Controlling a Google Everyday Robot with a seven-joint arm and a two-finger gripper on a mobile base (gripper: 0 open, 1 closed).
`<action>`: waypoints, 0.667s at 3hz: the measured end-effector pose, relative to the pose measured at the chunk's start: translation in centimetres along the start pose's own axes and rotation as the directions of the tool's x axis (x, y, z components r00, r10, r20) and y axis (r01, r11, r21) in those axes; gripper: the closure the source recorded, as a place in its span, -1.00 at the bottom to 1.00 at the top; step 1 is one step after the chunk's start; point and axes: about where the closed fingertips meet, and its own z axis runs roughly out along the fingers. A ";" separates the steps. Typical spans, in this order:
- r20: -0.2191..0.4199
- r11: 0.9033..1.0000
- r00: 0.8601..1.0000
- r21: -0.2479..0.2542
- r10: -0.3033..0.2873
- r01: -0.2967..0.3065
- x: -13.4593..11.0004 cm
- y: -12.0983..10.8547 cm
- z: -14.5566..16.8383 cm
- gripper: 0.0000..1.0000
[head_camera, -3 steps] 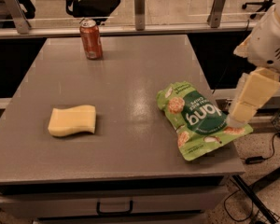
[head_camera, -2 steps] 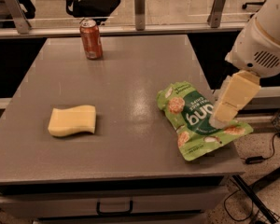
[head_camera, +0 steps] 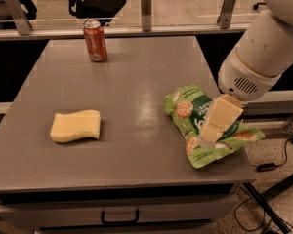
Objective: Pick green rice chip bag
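Hovering right on top of the green rice chip bag (head_camera: pixel 185 108), the gripper (head_camera: pixel 212 130) is basically where it needs to be, at the bag's middle but with the tip still well above the crinkly film. It's not already pinching the pouch, but from this angle it's impossible to say whether it's spread or closed, so no call on that.

The bag lies flat on the right side of the worktop (head_camera: pixel 136 82), toward the front, and its far corner seems to poke out past the right edge. The yellow sponge (head_camera: pixel 74 126) sits well apart on the left, and the red soda can (head_camera: pixel 95 41) stands upright at the back, so nothing crowds the grab.

My take on doing this step well: a flat pouch gives very little to bite on, so the gripper should press down enough to bunch up a ridge of film and close across that, not across the slick flat face. Going for the puffy middle looks safer than the thin sealed edges. Then lift slow and straight, since a floppy bag can slide out or swing.
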 end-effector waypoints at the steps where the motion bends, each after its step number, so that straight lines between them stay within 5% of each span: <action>1: -0.004 1.000 1.000 -0.013 -0.021 0.021 -0.1 0.4 2.0 -1.00; 2: -0.019 0.999 0.999 -0.027 -0.037 0.036 -0.1 0.4 3.3 -0.96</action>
